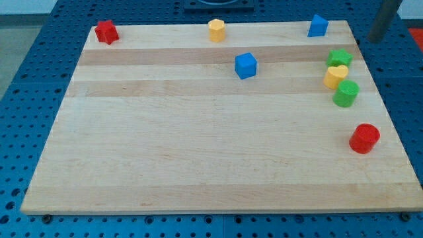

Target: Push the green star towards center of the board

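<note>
No container shows anywhere; every block sits straight on the surface (198, 145), a pale wooden board of glued strips resting on a blue perforated plate (39, 66).

I count 8 blocks: 2 red, 2 yellow, 2 blue and 2 green. The red star-like block (106, 32) sits at the board's top left corner. The yellow hexagonal block (217, 30) stands at the top edge near the middle. The blue wedge-like block (318, 26) is at the top edge toward the view's right. The blue cube (245, 65) lies below and between those 2, well apart from both.

Along the view's right edge, 3 blocks cluster: the green star (340, 57) is uppermost, the yellow heart (336, 76) touches it just below, and the green cylinder (346, 94) touches the heart from below. The red cylinder (364, 139) stands alone farther down the same edge.

The arm carries no pincer, so it has no open or closed state to report. A dark rod (385, 20) enters at the view's top right corner, beyond the board. My tip (375, 40) sits off the wood, above and to the right of the green star, apart from every block.
</note>
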You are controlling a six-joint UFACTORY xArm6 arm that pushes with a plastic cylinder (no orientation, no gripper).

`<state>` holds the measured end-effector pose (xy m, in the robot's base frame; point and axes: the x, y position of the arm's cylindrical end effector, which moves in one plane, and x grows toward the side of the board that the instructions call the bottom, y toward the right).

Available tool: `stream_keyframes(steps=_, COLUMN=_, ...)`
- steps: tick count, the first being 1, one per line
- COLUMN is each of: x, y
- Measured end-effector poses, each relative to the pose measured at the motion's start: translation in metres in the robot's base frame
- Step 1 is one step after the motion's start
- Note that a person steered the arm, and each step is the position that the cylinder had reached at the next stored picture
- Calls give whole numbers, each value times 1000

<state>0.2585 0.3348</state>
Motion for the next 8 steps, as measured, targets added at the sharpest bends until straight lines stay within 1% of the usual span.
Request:
stream_keyframes(steps=1, x=7, y=0)
stream_keyframes(steps=3, x=46, y=0)
stream_keyframes(steps=5, x=69, y=-20)
stream_keyframes(steps=8, x=69, y=-34)
